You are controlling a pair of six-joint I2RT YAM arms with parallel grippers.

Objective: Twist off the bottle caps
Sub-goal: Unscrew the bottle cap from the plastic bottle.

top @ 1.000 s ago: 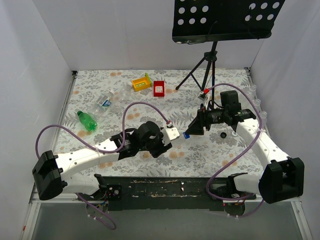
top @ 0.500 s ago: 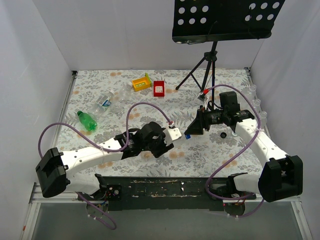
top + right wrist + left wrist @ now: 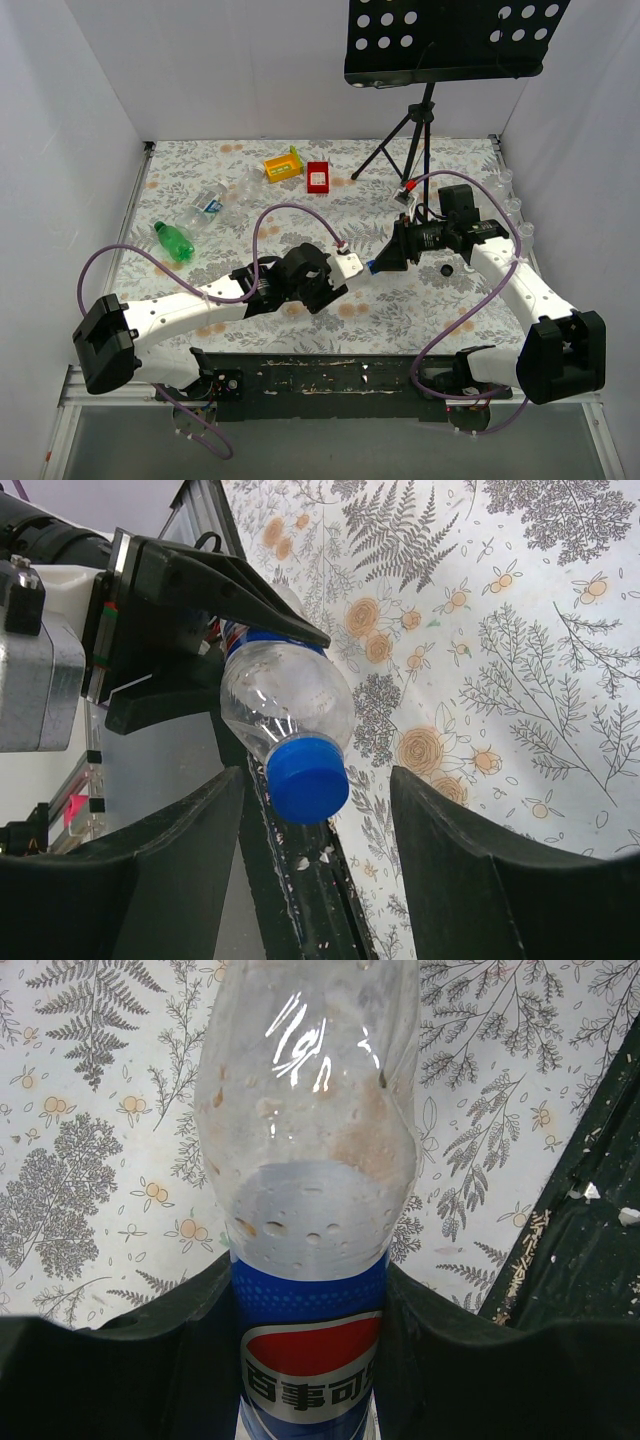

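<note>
- Left end effector [image 3: 310, 1390] was clamped on the Pepsi bottle [image 3: 308, 1210], gripping it at the blue label; the bottle was held off the bench [image 3: 430, 305], lying roughly level, with its neck pointing away from that end effector toward the right one.
- Blue cap [image 3: 307, 778] sat on the bottle neck, at the far tip from the left end effector [image 3: 343, 270].
- Right end effector [image 3: 312, 820] was apart, its fingers [image 3: 470, 880] straddling the blue cap [image 3: 372, 267], one on each side, with a gap visible on both sides and no contact seen.
- In the top view the right end effector [image 3: 386, 262] faced the left one head-on, with the Pepsi bottle [image 3: 358, 268] between them.
- Black cap [image 3: 447, 269] lay on the bench just behind the right end effector, beside its wrist.
- Green bottle [image 3: 173, 241] and clear bottle [image 3: 207, 207] lay well apart from the left end effector, off to its far left.
- Yellow box [image 3: 282, 165] and red box [image 3: 318, 177] sat far beyond both end effectors, near the back wall; tripod stand [image 3: 408, 140] stood beyond the right one.
</note>
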